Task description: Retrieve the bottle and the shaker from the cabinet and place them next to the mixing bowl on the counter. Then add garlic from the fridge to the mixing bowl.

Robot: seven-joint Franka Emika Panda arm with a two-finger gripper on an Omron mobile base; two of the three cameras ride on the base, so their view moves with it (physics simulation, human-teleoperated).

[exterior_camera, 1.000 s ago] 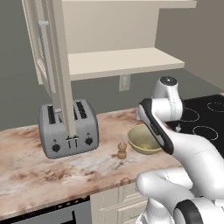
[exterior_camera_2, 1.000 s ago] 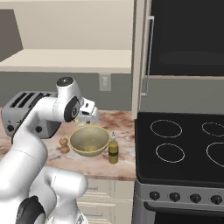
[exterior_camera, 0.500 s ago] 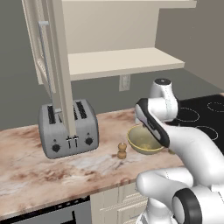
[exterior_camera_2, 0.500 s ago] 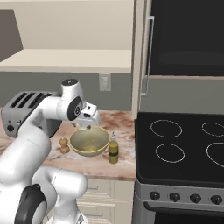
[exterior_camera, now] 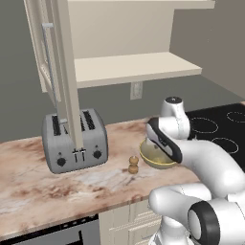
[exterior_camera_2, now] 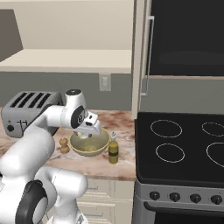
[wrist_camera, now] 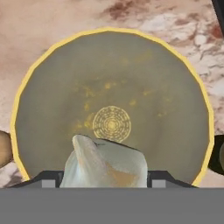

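Observation:
The yellow-rimmed mixing bowl [wrist_camera: 112, 83] lies straight below my hand; it also sits on the counter as the bowl [exterior_camera: 152, 159] and bowl [exterior_camera_2: 89, 151]. My gripper [wrist_camera: 105, 176] is shut on a pale garlic bulb [wrist_camera: 104, 162], held just above the bowl's inside. From the side, the gripper [exterior_camera_2: 85, 134] hangs over the bowl's middle. The small brown shaker [exterior_camera: 133, 164] [exterior_camera_2: 64, 145] stands left of the bowl. An olive bottle [exterior_camera_2: 113, 148] stands at the bowl's right. The shaker [wrist_camera: 3, 148] and bottle [wrist_camera: 217, 153] peek in at the hand view's edges.
A grey toaster [exterior_camera: 74, 141] sits on the marble counter [exterior_camera: 57, 186] to the left. An open cabinet door [exterior_camera: 62, 72] hangs above it, with a bare shelf [exterior_camera: 134, 67] behind. The black stove [exterior_camera_2: 183, 144] adjoins the counter on the right.
My hand has moved lower with the garlic, over the bowl. Bowl, bottle and shaker have stayed put.

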